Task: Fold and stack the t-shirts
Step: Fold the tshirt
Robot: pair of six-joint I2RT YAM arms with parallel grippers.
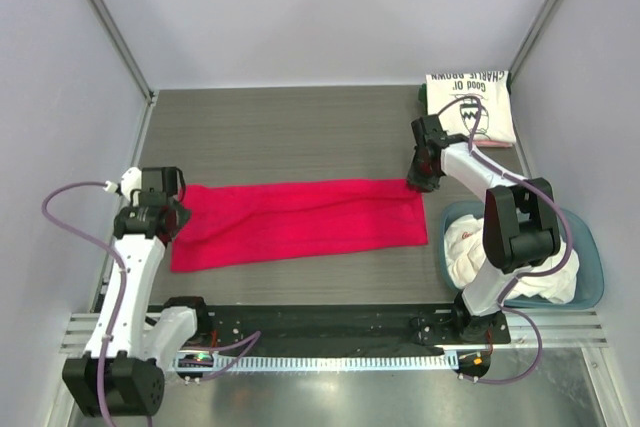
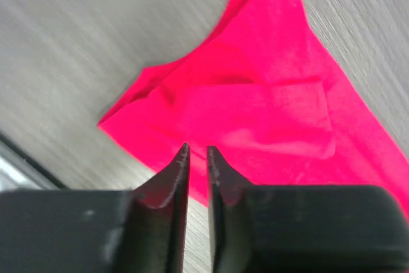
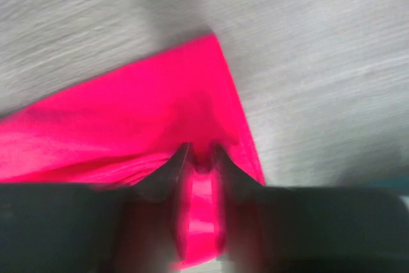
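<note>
The crimson red t-shirt lies as a long folded strip across the middle of the table. My left gripper hovers over its left end. In the left wrist view the gripper has its jaws almost together with only a thin slit, and no cloth between them; the red t-shirt lies beyond. My right gripper is at the strip's far right corner. In the right wrist view the gripper is slightly open, with the red t-shirt under and between its fingers. The cream Charlie Brown t-shirt lies folded at the back right.
A blue-grey tub at the right front holds crumpled white t-shirts, with the right arm reaching over it. Grey walls close in the table on the left, back and right. A metal rail runs along the near edge.
</note>
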